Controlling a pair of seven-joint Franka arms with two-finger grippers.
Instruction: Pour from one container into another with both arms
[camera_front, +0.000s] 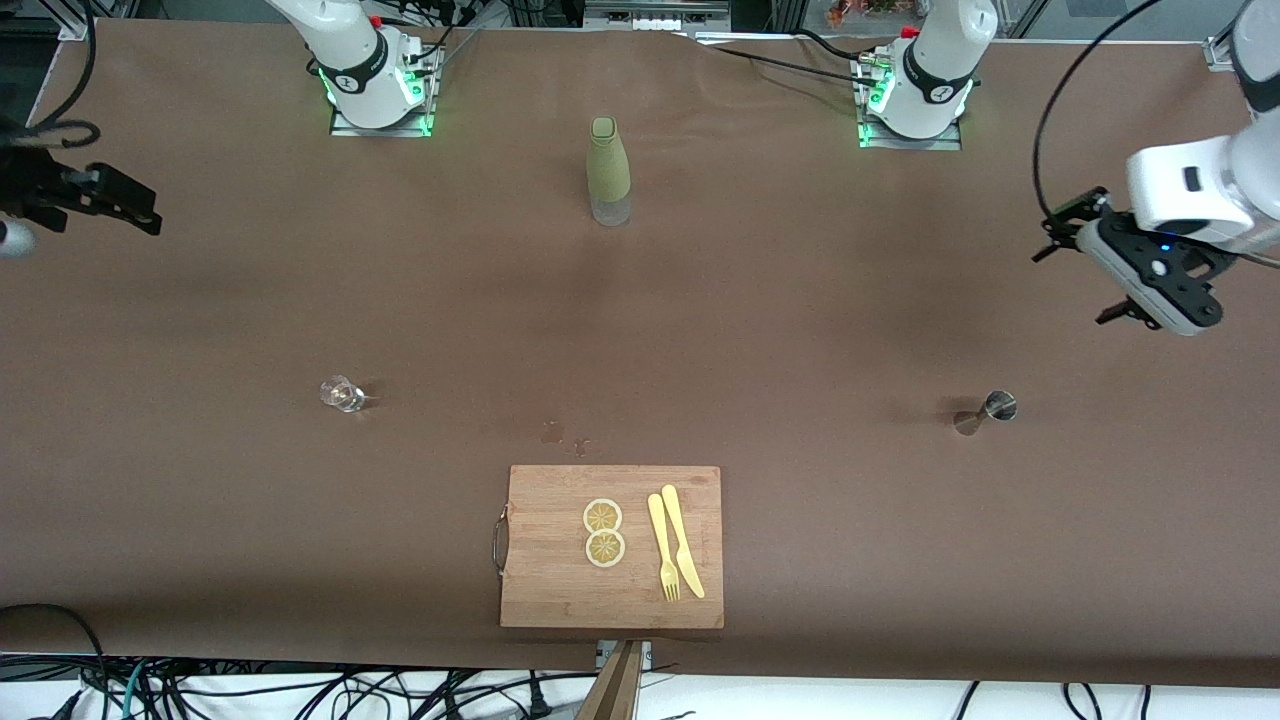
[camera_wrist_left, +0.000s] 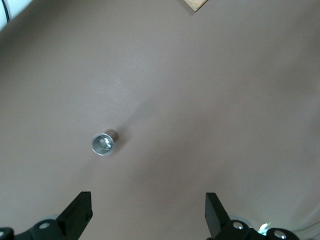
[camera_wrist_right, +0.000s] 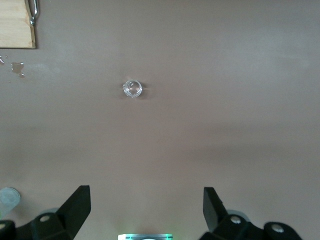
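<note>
My two white arms hang high at the two ends of the table. At the left arm's end, the left gripper (camera_front: 1090, 270) (camera_wrist_left: 147, 216) is open and empty, above bare table and apart from a small metal jigger (camera_front: 990, 408) (camera_wrist_left: 103, 144). The right gripper (camera_front: 130, 205) (camera_wrist_right: 146, 212) is open and empty too, over the right arm's end. A small clear glass (camera_front: 342, 393) (camera_wrist_right: 132, 89) stands on the table well away from it. A green bottle (camera_front: 608, 170) with a clear base stands upright between the two arm bases.
A wooden cutting board (camera_front: 545, 590) with a metal handle lies near the front edge, carrying two lemon slices (camera_front: 604, 532), a yellow fork (camera_front: 663, 548) and a yellow knife (camera_front: 683, 542). Small wet spots (camera_front: 555, 432) mark the brown cloth just above it.
</note>
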